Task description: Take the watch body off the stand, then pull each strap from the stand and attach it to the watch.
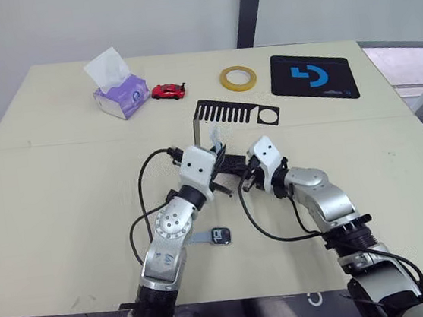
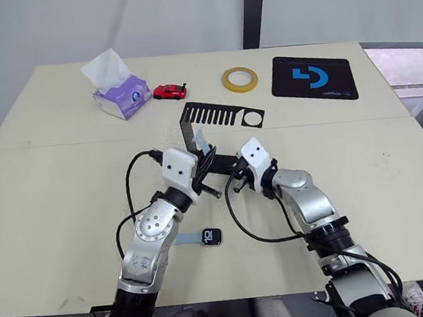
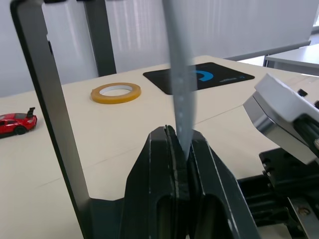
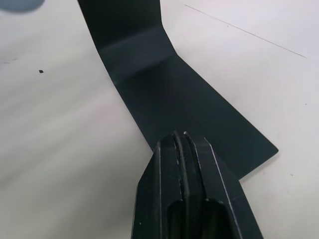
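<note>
The black stand (image 1: 225, 114) is upright at mid-table, its slotted top plate facing me. A pale blue-grey strap (image 3: 180, 84) hangs from that plate, and my left gripper (image 3: 178, 134) is shut on its lower part, right beside the stand's upright (image 3: 47, 104). My right gripper (image 4: 180, 135) is shut, tips resting on the stand's flat base (image 4: 174, 94). The watch body (image 1: 220, 236) lies flat on the table near my left arm. Another strap (image 1: 199, 239) sticks out from its left side.
Along the far side of the table (image 1: 62, 191) are a purple tissue box (image 1: 120, 95), a red toy car (image 1: 168, 91), a yellow tape roll (image 1: 237, 78) and a black mouse pad (image 1: 314, 76). Black cables loop around both wrists.
</note>
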Motion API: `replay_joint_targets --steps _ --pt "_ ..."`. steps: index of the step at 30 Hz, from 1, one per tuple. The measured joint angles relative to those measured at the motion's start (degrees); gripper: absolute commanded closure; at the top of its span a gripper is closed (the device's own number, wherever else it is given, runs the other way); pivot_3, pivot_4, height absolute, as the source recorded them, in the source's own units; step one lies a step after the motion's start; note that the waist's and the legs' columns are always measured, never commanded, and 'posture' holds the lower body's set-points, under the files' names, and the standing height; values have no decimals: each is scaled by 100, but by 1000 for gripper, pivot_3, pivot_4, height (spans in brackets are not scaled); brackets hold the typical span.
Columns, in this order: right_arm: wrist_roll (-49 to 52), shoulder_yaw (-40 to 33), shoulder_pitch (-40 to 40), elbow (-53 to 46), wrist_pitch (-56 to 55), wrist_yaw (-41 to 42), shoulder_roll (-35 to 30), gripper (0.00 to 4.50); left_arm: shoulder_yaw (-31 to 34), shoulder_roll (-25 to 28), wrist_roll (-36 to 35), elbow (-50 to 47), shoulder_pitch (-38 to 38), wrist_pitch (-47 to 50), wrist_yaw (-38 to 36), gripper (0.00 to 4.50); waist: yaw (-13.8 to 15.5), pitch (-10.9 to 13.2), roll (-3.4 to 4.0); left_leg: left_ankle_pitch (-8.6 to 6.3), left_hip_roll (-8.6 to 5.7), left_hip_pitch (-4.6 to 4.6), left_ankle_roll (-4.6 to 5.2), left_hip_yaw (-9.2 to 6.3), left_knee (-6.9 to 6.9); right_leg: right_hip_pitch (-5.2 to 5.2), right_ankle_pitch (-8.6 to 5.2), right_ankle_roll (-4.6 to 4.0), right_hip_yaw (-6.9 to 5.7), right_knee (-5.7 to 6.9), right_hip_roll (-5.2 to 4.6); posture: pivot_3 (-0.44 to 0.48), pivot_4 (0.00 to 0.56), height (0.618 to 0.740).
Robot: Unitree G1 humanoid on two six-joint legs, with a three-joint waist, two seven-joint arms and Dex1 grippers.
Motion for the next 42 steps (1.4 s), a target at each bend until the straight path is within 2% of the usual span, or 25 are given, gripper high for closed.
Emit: replay_joint_targets --steps 8,12,18,21,24,29,32,35,40,42 --pt "0 -23 -35 54 -7 63 -6 4500 107 -26 -317 63 -195 -225 -275 4437 3 0 0 -2 0 -1 4 -1 -1 1 0 0 -1 -5 1 0 150 738" --pt "-1 -24 -85 128 -34 78 -7 4500 222 248 -739 -346 -19 -26 -669 4437 -8 0 0 -2 4 0 4 -1 -2 1 0 0 -1 -4 1 0 150 738" --pt "4 -66 -118 274 -258 156 -24 4500 838 966 -2180 -1165 -66 1360 -1412 4437 -7 1 1 -2 3 -6 4 -6 -2 0 0 0 -7 -6 -1 0 150 738" --pt "45 -91 -15 195 -395 314 -127 4500 1211 1658 -3146 -1284 -295 2246 -1996 4437 -11 3 5 -2 4 -11 3 -12 -4 -2 0 0 -14 -12 0 0 150 738" --pt "171 -160 238 -185 -407 476 -299 4500 1354 2350 -3777 -1392 -398 2727 -2673 4437 -12 8 13 -2 3 -18 3 -13 -8 -4 0 0 -17 -17 -4 0 150 738" --pt "490 -386 587 -1179 -201 732 -654 4500 1400 2933 -4258 -1294 -580 3093 -3432 4437 -4 9 14 -3 4 -20 2 -17 -11 -3 0 0 -22 -33 -4 0 150 738" --pt "905 -697 1250 -2255 180 946 -1135 4500 1349 3314 -4316 -1124 -758 3135 -4015 4437 30 13 20 -4 2 -21 2 -23 -15 -1 -1 -3 -28 -39 -5 0 150 738" --pt "1444 -1145 1888 -3233 640 1092 -1590 3561 1159 3464 -4311 -1013 -882 3048 -4540 4500 34 13 20 -5 0 -20 4 -21 -15 3 -1 -2 -24 -42 -6 0 150 738" --pt "2703 -2002 2685 -4464 1430 1279 -2106 1127 853 3585 -4189 -752 -942 2756 -5237 4500 3 16 24 -5 2 -15 5 -17 -15 4 -1 -2 -13 -39 3 0 150 738" --pt "3454 -2396 2790 -4810 1810 1253 -2207 313 713 3605 -4076 -654 -968 2629 -5487 4500 -8 16 24 -5 4 -14 5 -15 -15 4 -2 -3 -9 -40 7 0 150 738"
